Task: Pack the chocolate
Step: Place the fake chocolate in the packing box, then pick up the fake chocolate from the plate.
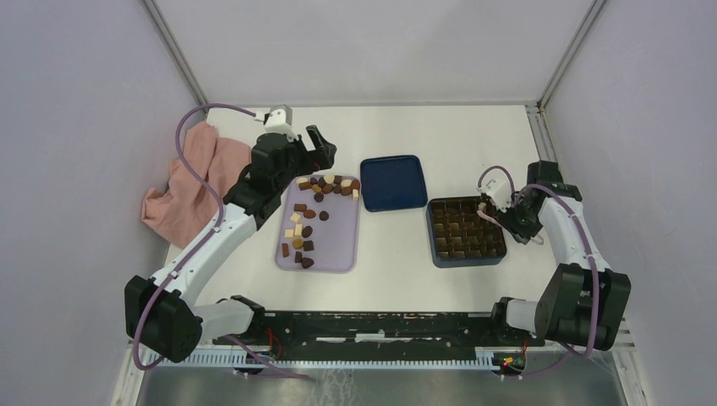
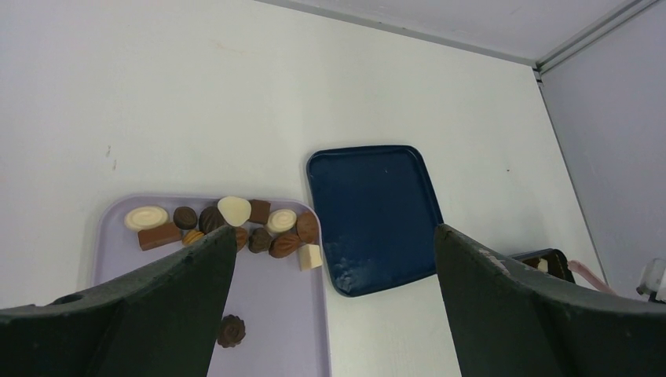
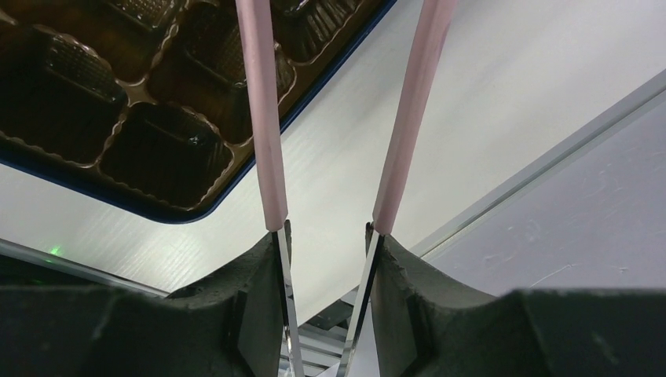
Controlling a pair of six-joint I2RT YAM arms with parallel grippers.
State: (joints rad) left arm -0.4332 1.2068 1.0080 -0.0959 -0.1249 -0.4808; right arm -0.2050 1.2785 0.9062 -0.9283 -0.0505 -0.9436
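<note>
Several chocolate pieces, dark, mid brown and cream, lie on the lilac tray, most of them along its far edge. My left gripper hangs open above the tray's far right corner, with nothing between its fingers. At the right stands the dark blue box with its brown grid of compartments. My right gripper holds pink-tipped metal tongs, whose arms stand apart and reach over the box. A small cream piece shows at their tips; whether it is gripped I cannot tell.
A dark blue lid lies flat between tray and box. A pink cloth is bunched at the table's left edge. Grey walls close in the left, far and right sides.
</note>
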